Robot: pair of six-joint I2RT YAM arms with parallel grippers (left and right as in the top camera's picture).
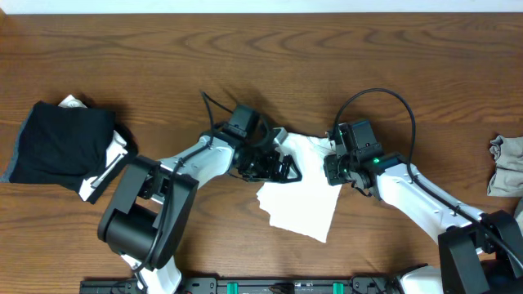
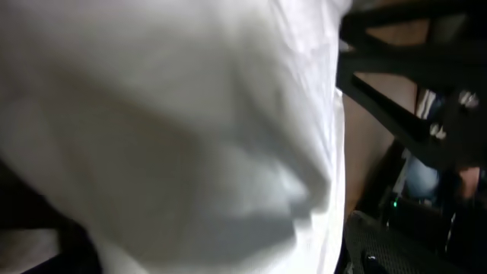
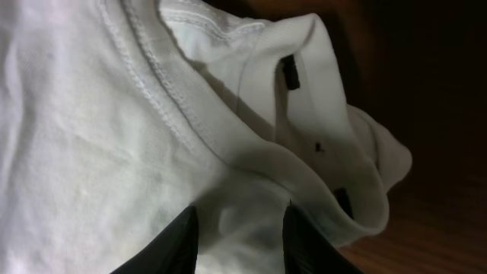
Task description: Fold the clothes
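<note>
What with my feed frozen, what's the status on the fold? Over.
Left fingers open at white T-shirt, left edge. Right fingers pinching it near collar. Dark garment, grey garment lie well clear.

Robotics lab: wood-grain table (image 1: 270, 49), two camera-fitted robot arms (image 1: 204, 155).

Soft, even light is falling from above on the table (image 1: 245, 41) in the overhead view, throwing only short, faint shadows beside the arms (image 1: 196, 159); this picture is reading sharp throughout. The shirt (image 1: 298, 200) is showing bright white, nearly washing out its wrinkles. The left wrist view is blurring heavily, with cloth too close to focus and grey shadows pooling in its folds. The right wrist view is looking dimmer and warmer: the stitching is showing crisp, while the background is sinking into darkness.
</note>
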